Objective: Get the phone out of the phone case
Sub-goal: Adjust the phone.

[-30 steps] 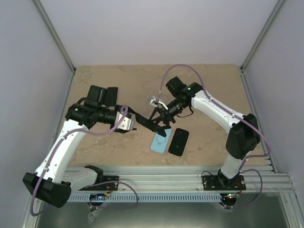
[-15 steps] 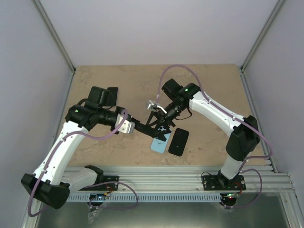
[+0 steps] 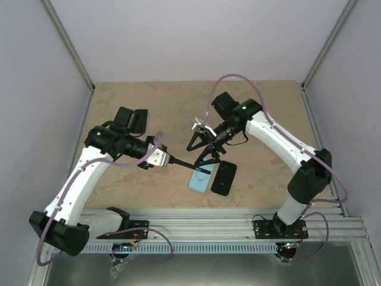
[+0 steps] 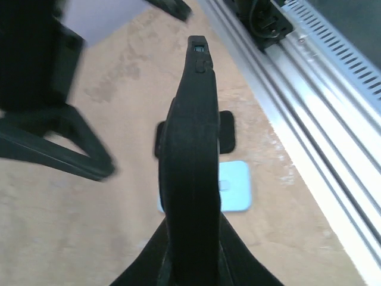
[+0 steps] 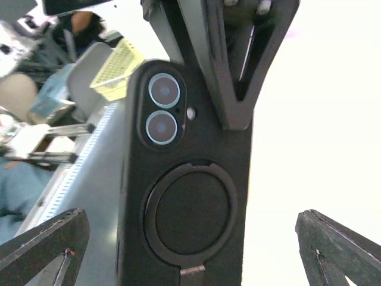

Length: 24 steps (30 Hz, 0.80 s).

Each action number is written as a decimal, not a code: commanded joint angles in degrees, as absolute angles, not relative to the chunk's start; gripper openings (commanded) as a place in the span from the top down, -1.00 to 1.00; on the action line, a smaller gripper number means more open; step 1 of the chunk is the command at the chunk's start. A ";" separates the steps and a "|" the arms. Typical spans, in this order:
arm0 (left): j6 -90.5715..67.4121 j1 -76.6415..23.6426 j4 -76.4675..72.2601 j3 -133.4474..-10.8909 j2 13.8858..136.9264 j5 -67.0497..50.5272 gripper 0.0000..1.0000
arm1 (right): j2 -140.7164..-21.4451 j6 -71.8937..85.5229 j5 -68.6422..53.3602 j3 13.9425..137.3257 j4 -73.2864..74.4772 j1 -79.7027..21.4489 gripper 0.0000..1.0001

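On one beige, stone-mottled table [image 3: 143,101], counting two white arms with black joints, left [image 3: 77,185] and right [image 3: 280,137], both bending inward. Seeing two flat rounded rectangles lying side by side near the front rail, edges touching or nearly so: a pale blue slab [image 3: 199,180], smooth and glossy, and just right of it the matte black phone case [image 3: 225,179]. Noting on that case's back one large ring and two round lenses stacked in a corner. Finding the left claw [image 3: 191,164] clenched on a thin black phone in its case, seen edge-on, tip at the slab's far end, contact unclear. Finding the right claw [image 3: 203,150] released, triangular fingers spread wide, hanging above both
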<state>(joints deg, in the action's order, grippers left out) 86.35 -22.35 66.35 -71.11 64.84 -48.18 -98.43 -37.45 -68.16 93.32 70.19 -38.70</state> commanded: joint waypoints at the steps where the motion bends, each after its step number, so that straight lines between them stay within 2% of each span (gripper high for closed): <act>1: 83.35 -22.20 74.45 -75.02 68.64 -51.75 1.00 | -92.72 -39.06 -61.53 94.45 65.14 -37.44 -0.94; 6: 77.47 -22.24 75.43 -77.39 71.53 -52.63 1.00 | -89.95 -36.86 -56.19 91.15 61.09 -37.50 -0.92; 14: 66.05 -22.24 79.26 -84.21 79.51 -53.25 1.00 | -89.06 -29.12 -49.38 85.84 55.39 -41.87 -0.60; 24: 60.23 -22.32 79.23 -86.47 82.28 -51.79 1.00 | -89.95 -24.31 -47.20 85.32 52.65 -42.71 0.04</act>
